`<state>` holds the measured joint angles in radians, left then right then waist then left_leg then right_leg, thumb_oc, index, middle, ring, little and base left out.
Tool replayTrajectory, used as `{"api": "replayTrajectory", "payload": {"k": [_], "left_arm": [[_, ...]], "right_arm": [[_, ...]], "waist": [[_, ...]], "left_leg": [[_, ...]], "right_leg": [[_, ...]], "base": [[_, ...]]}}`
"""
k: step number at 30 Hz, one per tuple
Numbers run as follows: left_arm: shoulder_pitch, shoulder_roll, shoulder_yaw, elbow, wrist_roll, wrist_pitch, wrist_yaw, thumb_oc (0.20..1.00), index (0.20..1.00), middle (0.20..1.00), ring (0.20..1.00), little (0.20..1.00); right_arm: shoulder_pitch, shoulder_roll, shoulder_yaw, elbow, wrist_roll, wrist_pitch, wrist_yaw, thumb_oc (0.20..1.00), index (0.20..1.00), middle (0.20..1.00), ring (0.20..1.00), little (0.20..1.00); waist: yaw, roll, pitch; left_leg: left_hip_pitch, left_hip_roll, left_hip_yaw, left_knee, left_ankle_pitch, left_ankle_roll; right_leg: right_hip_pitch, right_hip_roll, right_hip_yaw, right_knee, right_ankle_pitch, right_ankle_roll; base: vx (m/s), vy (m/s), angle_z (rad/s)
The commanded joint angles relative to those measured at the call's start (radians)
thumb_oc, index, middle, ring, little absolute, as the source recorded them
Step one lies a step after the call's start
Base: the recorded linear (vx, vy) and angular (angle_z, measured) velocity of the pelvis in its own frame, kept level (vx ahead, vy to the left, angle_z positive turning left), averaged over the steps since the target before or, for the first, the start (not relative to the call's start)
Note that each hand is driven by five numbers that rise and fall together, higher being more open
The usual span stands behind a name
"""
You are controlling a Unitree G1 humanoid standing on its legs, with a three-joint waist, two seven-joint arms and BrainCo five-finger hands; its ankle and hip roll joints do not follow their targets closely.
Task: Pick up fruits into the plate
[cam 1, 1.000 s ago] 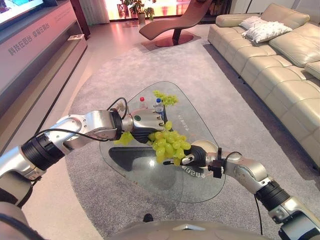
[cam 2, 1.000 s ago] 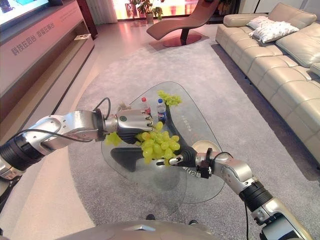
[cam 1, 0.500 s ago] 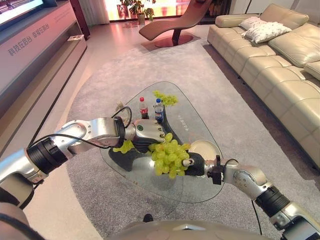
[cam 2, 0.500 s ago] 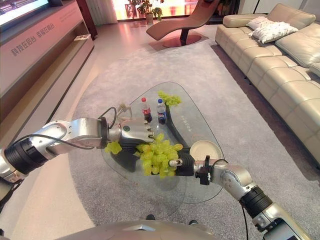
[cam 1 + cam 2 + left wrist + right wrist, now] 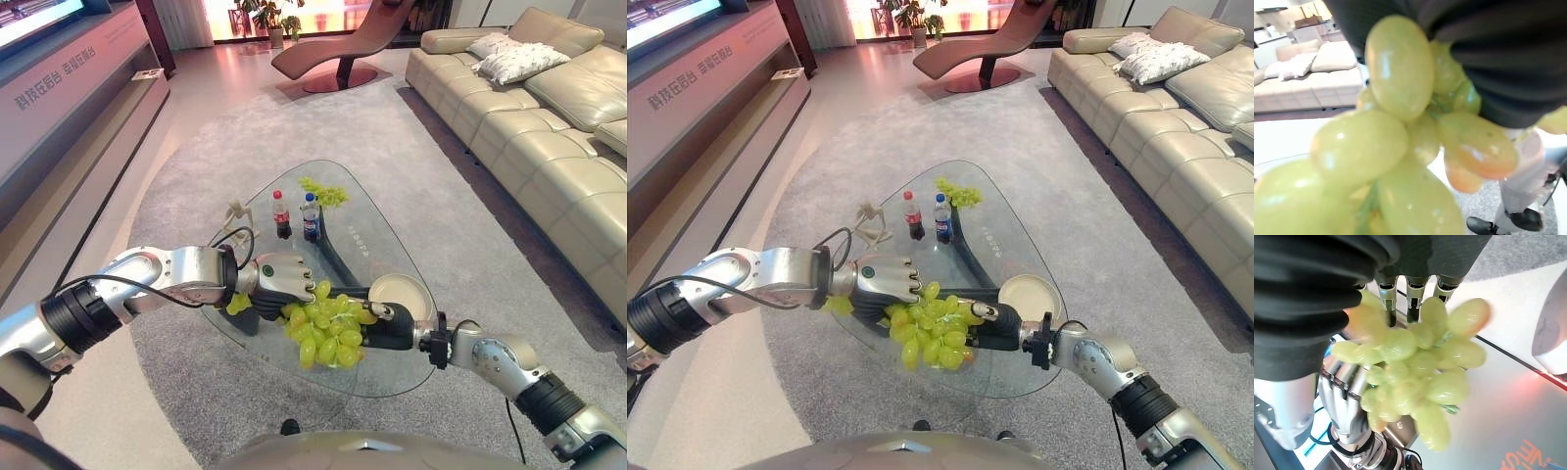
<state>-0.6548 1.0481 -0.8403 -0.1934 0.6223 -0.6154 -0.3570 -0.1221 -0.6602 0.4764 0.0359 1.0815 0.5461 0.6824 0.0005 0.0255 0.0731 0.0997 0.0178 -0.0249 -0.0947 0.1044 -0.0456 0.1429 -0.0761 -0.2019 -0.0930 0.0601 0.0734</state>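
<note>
The left hand meets a bunch of grapes above the glass table's near edge; its fingertips are hidden behind the fruit, so their grip cannot be told; the right hand has its fingers spread straight against the bunch, which hangs downward; the plate sits just beyond, near the right edge.

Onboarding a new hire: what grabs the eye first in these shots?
A big bunch of green grapes held up between the left hand and right hand, over the near part of the clear glass coffee table. Just right of it sits the empty cream round plate.
</note>
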Motion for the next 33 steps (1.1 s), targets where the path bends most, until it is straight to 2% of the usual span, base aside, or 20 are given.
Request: {"api": "replayTrajectory", "payload": {"k": [1,10,19,33], "left_arm": [[-0.079,0.037,-0.020,-0.012,-0.004,0.004,0.033,0.200,0.200,0.200,0.200,0.200],[-0.133,0.004,-0.049,-0.008,-0.022,0.032,0.036,0.200,0.200,0.200,0.200,0.200],[-0.129,-0.020,-0.030,-0.011,-0.012,0.042,0.071,0.200,0.200,0.200,0.200,0.200],[-0.135,-0.056,0.014,-0.007,0.010,0.097,0.108,0.200,0.200,0.200,0.200,0.200]], "right_arm": [[-0.035,0.013,-0.012,-0.073,0.062,-0.004,0.045,1.000,1.000,1.000,1.000,1.000],[-0.053,0.039,0.046,-0.096,0.030,0.033,0.052,1.000,1.000,1.000,1.000,1.000],[-0.046,0.056,0.070,-0.097,-0.016,0.071,0.047,1.000,1.000,1.000,1.000,1.000],[0.002,0.090,0.116,-0.068,-0.137,0.138,0.112,1.000,1.000,1.000,1.000,1.000]], "waist": [[0.025,-0.036,0.002],[0.024,-0.035,-0.004],[0.024,-0.034,-0.002],[0.023,-0.032,0.001]], "left_leg": [[0.095,-0.017,0.074,0.008,-0.196,0.003],[0.097,-0.017,0.070,0.007,-0.196,0.002],[0.096,-0.016,0.067,0.007,-0.195,0.002],[0.101,-0.015,0.064,0.007,-0.196,0.000]], "right_leg": [[0.048,-0.031,-0.032,0.011,-0.085,0.071],[0.051,-0.028,-0.024,0.009,-0.085,0.072],[0.049,-0.028,-0.018,0.009,-0.085,0.070],[0.054,-0.027,-0.013,0.012,-0.092,0.066]], "base": [[0.00,0.000,0.00],[0.00,0.000,0.00],[0.00,0.000,0.00],[0.00,0.000,0.00]]}}
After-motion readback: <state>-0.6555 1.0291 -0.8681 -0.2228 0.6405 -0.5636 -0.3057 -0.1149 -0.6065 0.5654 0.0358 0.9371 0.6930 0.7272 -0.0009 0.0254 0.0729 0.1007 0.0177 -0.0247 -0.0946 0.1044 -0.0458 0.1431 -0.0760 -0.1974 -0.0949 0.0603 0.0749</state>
